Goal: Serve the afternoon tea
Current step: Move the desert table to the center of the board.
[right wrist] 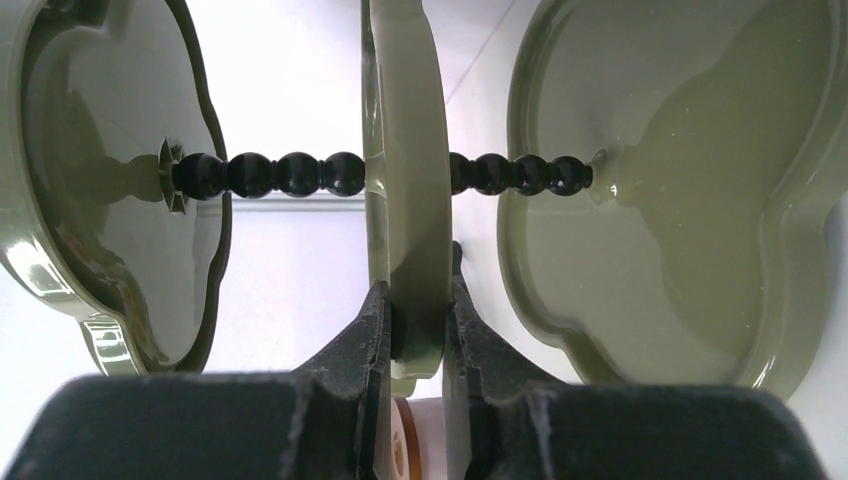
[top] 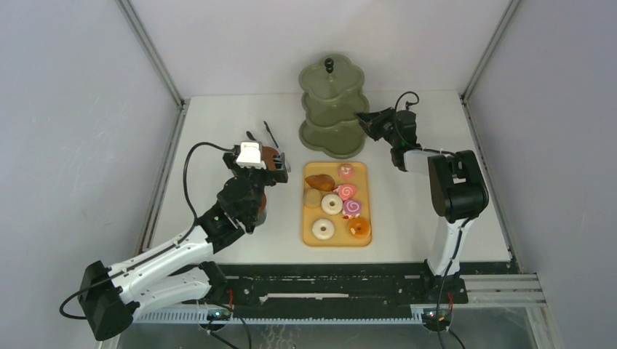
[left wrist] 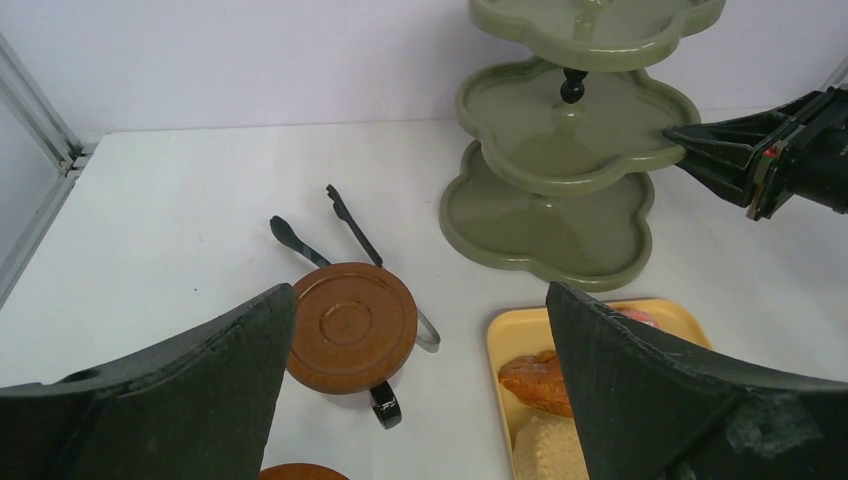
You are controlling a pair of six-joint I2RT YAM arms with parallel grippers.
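Top external view: the olive-green three-tier stand [top: 332,109] is standing at the far middle of the table [top: 218,145], and the right gripper [top: 368,122] is meeting its right side.
Right jaws: seen from the right wrist, they are standing only narrowly apart and clamping the rim of the middle tier [right wrist: 410,200], one finger pressing each face of it.
Left jaws: the left gripper [left wrist: 422,295] is hovering with its jaws spread fully apart, gripping and touching nothing.
Under the left jaws: a brown cup and saucer [left wrist: 350,325] is sitting on the table below the gap, its handle pointing toward the camera; a second brown piece is just peeking in at the bottom edge.
Tea treats: the donuts [top: 332,203], pink swirl cakes [top: 346,191] and a brown bun [top: 319,182] are all lying on the orange-yellow tray [top: 309,236], just in front of the stand.
Tongs: the black tongs [left wrist: 345,225] are lying just behind the cup and saucer, one end running out of sight behind it.
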